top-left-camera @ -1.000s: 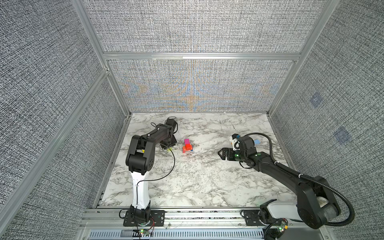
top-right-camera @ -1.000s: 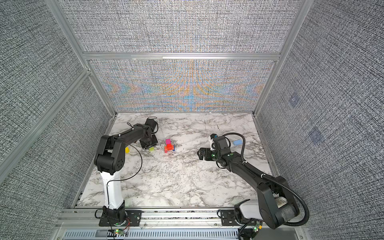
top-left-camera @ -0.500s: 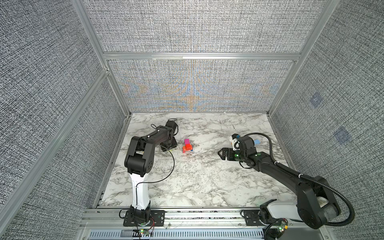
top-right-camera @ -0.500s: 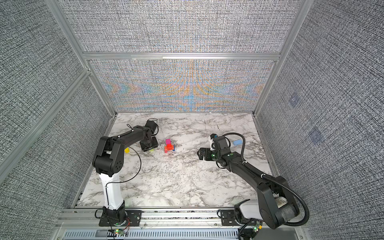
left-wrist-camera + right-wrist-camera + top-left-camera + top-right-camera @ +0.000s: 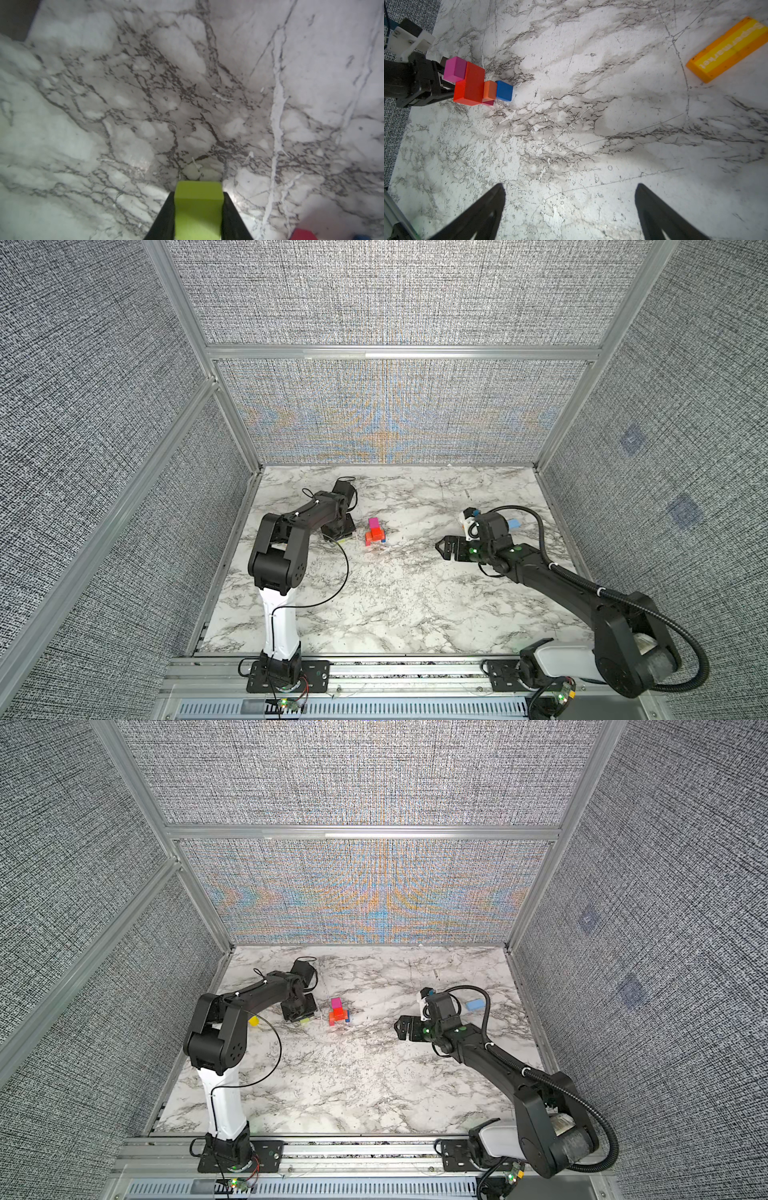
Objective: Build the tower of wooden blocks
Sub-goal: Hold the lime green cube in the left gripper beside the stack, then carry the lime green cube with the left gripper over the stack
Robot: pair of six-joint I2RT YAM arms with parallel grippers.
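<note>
The tower (image 5: 375,532) (image 5: 338,1011) is a low cluster in the middle of the table. It has a magenta cube on a red block (image 5: 471,85), with an orange cube and a blue cube (image 5: 504,91) against its base. Left of it, my left gripper (image 5: 340,531) (image 5: 300,1014) points down at the marble. It is shut on a lime wood block (image 5: 198,207) (image 5: 305,1020), with a black finger against each side. My right gripper (image 5: 442,549) (image 5: 569,187) hovers open and empty to the tower's right.
A yellow cube (image 5: 253,1021) lies partly under the left arm. A light blue block (image 5: 514,524) (image 5: 473,1005) lies behind the right wrist. An orange and yellow brick (image 5: 726,49) lies on the marble. Grey fabric walls close in three sides.
The left gripper's jaws have closed in on the lime block, and the left arm has shifted slightly. The right arm and the tower have not moved.
</note>
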